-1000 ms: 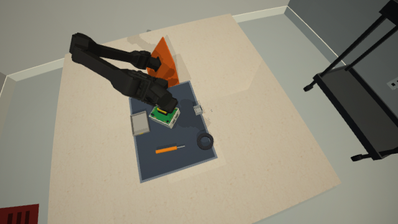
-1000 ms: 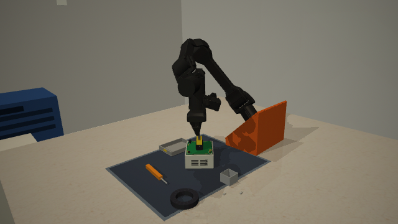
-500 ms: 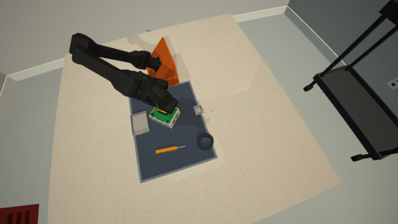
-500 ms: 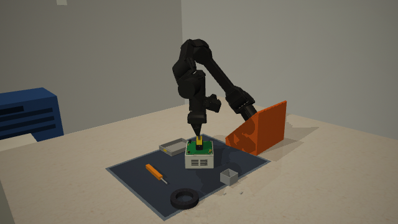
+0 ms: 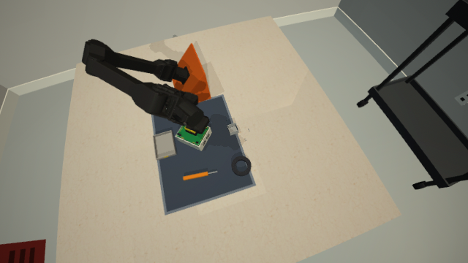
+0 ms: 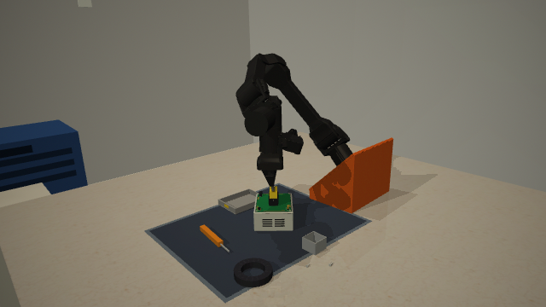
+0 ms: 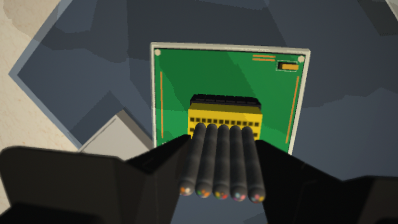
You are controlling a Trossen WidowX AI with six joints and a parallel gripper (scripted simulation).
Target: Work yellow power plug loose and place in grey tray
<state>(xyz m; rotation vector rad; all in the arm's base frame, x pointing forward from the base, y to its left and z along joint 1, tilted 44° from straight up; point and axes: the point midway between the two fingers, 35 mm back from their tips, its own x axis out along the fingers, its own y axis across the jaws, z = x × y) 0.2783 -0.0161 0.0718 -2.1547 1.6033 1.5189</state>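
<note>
Parallel black gripper fingers [image 5: 193,132] [image 6: 273,186], part-way apart, pinch the yellow rectangular power plug [image 5: 190,129] [image 6: 273,193] [image 7: 225,116] by its sides, with a row of dark cable stubs [image 7: 224,160] rising between them in the wrist view. Your plug sits in the black socket [image 6: 273,202] [image 7: 225,99] on the green circuit board [image 5: 194,137] [image 6: 262,204] [image 7: 224,72]; whether it has loosened at all, you cannot tell. A straight upward pull would probably make the fingers slip off, or lift the board's white vented housing [image 5: 205,142] [image 6: 273,222] with the plug, since the fit is tight. Too wide a rocking motion could twist the plug in your grip or drag the housing across the dark blue mat [image 5: 205,191] [image 6: 192,239] [image 7: 345,125]. Sudden release might fling the plug toward the shallow grey tray [image 5: 164,144] [image 6: 237,202], just beside the housing, or past its low rim.
</note>
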